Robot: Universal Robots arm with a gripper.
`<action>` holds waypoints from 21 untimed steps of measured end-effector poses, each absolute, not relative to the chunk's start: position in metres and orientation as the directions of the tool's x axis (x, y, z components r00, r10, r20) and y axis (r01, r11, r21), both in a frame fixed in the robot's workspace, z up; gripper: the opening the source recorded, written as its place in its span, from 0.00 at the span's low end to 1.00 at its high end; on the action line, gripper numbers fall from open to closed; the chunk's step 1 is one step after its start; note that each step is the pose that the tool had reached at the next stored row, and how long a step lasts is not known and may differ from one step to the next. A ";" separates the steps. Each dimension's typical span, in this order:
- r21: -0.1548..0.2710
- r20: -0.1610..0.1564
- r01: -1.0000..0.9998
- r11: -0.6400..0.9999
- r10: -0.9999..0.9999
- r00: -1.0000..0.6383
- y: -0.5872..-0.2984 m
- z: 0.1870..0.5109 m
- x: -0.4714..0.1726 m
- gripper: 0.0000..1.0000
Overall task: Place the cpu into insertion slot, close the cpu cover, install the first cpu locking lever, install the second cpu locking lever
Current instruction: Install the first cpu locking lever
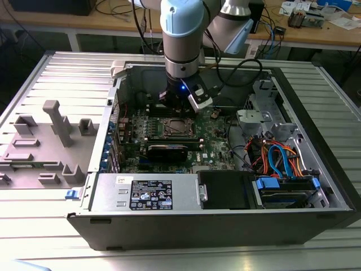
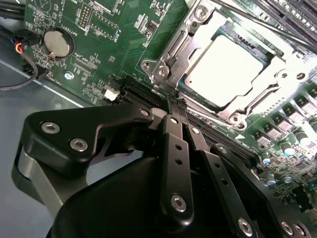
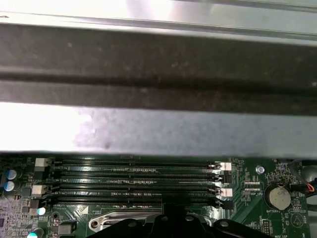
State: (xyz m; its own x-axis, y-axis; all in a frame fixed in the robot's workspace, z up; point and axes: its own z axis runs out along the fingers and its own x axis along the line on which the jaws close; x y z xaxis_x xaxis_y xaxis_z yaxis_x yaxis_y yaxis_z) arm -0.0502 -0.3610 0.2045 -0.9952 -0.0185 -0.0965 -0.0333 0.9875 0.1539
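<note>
we saw the flat square silver-grey cpu (image 2: pixel 225 67) lying face-up, equal-sided, just beyond the black pincer (image 2: pixel 177 103). its fingers (image 2: pixel 173 148) were pressed together, empty.

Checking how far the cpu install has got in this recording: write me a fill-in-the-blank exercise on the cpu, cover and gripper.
1. The cpu sits in the insertion slot on a ___ circuit board.
2. The cpu cover is ___, framing the cpu.
3. The gripper has its jaws ___, tips near the cover's corner.
Missing words: green; closed; shut.
</note>
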 end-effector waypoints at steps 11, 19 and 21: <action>0.137 -0.096 -0.033 0.990 -0.020 -0.995 -0.356 0.199 -0.050 0.11; 0.143 -0.097 -0.033 0.989 -0.020 -0.995 -0.355 0.209 -0.050 0.11; 0.143 -0.096 -0.033 0.989 -0.020 -0.995 -0.355 0.219 -0.050 0.11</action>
State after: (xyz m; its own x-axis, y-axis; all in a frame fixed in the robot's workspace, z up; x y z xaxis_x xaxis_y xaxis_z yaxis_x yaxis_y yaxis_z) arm -0.0501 -0.3552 0.2193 -0.9951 -0.0196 -0.0965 -0.0333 0.9892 0.1430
